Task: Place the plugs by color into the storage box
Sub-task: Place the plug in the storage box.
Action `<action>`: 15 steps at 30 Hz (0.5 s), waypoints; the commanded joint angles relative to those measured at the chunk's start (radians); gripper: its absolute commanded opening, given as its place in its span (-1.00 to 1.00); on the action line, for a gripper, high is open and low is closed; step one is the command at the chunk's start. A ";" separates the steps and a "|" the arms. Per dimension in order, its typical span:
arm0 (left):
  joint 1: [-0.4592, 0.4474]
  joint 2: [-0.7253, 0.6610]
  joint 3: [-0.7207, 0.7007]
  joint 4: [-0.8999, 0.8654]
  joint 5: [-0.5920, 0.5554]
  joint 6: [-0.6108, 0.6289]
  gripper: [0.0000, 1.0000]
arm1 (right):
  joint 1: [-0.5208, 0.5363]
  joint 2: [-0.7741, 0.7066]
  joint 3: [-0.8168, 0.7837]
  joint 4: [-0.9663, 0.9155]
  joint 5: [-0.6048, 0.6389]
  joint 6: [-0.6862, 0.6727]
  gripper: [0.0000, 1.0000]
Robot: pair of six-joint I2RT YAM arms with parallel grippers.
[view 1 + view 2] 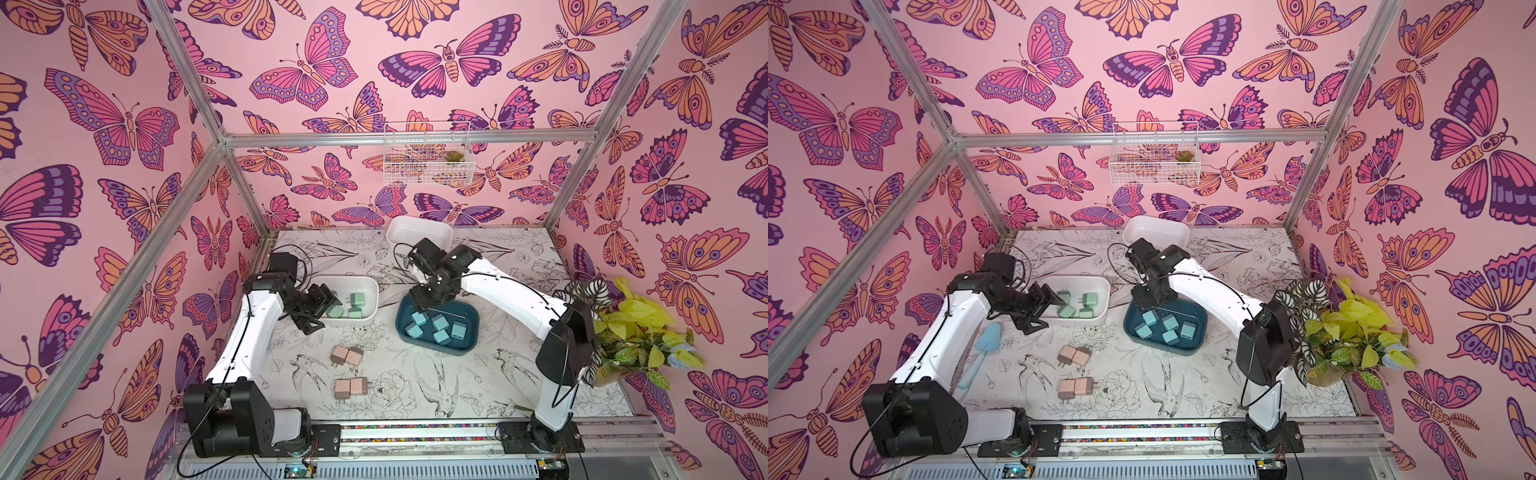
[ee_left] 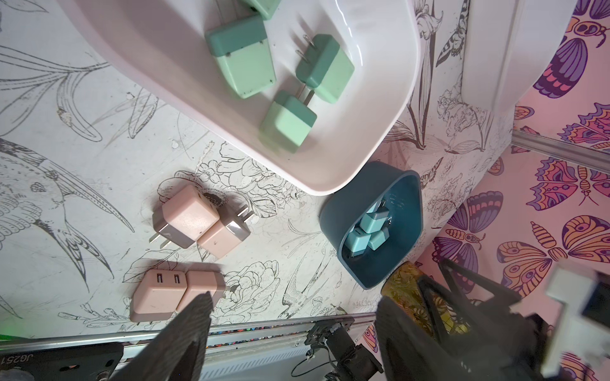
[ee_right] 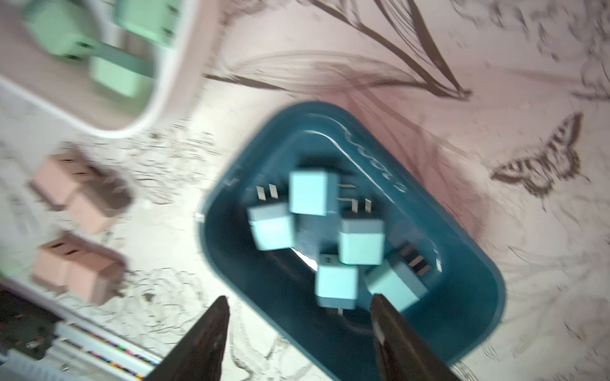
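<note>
The white tray (image 2: 379,138), at ten o'clock on the desk (image 1: 498,374), is smooth glossy plastic. The mint plugs (image 2: 244,62) inside are matt plastic with shiny metal prongs. The pink plugs (image 2: 188,214) look matt also. The desk surface is matt, printed and scuffed.

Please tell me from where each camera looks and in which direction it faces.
Top views: high at the front, looking down and forward on the table; left arm and right arm show whole.
Left wrist: looks past the open left gripper at the pink plugs and white bin.
Right wrist: looks down past the open right gripper into the blue bin.
Shared: both wrist views show the pink plugs and both bins.
</note>
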 commanded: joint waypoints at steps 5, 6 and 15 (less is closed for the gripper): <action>0.006 -0.004 0.002 0.003 0.004 -0.004 0.60 | 0.091 0.231 0.199 -0.091 -0.058 0.060 0.39; 0.006 -0.009 -0.004 0.003 0.003 -0.004 0.60 | 0.094 0.250 0.210 -0.095 -0.067 0.059 0.39; 0.006 -0.031 -0.032 0.003 0.006 -0.009 0.60 | 0.099 0.317 0.187 -0.066 -0.084 0.056 0.32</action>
